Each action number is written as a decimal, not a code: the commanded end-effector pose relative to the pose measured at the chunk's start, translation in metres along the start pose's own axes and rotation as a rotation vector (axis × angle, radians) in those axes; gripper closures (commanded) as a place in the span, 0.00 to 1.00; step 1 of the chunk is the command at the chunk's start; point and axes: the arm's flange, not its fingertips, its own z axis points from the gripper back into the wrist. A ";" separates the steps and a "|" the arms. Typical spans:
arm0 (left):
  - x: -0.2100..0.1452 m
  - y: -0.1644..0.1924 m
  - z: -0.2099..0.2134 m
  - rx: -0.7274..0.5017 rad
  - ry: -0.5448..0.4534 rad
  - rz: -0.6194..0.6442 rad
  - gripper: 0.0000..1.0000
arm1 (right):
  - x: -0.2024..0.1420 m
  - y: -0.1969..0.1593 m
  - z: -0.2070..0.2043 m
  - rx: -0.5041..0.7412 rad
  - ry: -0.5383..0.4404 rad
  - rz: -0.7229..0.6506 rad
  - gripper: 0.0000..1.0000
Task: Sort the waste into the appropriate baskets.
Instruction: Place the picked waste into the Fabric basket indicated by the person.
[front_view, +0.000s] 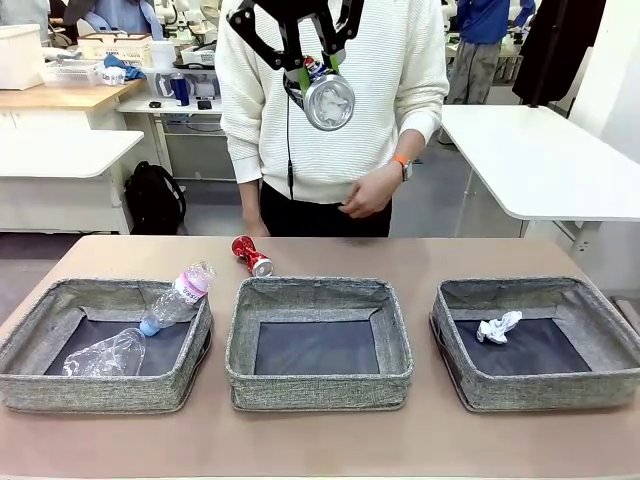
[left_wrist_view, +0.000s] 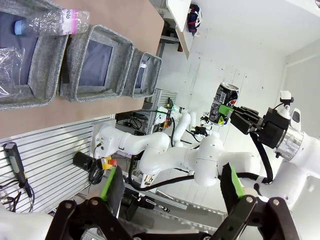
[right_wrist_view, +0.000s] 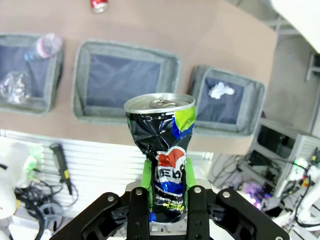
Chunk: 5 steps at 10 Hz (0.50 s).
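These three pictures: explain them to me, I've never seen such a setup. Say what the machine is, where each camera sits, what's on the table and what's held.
Two white robot arms sort waste. The front view looks across a brown table at a standing person. The other views come from wrist cameras.

Three grey woven fabric baskets sit in a row: the left has two clear plastic bottles, the middle none, the right crumpled white paper. A crushed red can lies behind them.

The right hand is raised, gripping a crushed black can. The left hand is open.

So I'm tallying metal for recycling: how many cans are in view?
2. The crushed black can is held high in the right gripper; the crushed red can lies on the table behind the middle basket.
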 end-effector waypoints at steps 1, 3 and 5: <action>-0.001 -0.002 0.000 -0.016 -0.003 -0.019 0.00 | -0.002 -0.001 0.002 -0.009 -0.012 -0.005 0.73; -0.001 -0.002 0.000 -0.016 -0.003 -0.019 0.00 | -0.002 -0.001 0.002 -0.009 -0.012 -0.005 0.73; -0.001 -0.002 0.000 -0.016 -0.003 -0.019 0.00 | -0.002 -0.001 0.002 -0.009 -0.012 -0.005 0.73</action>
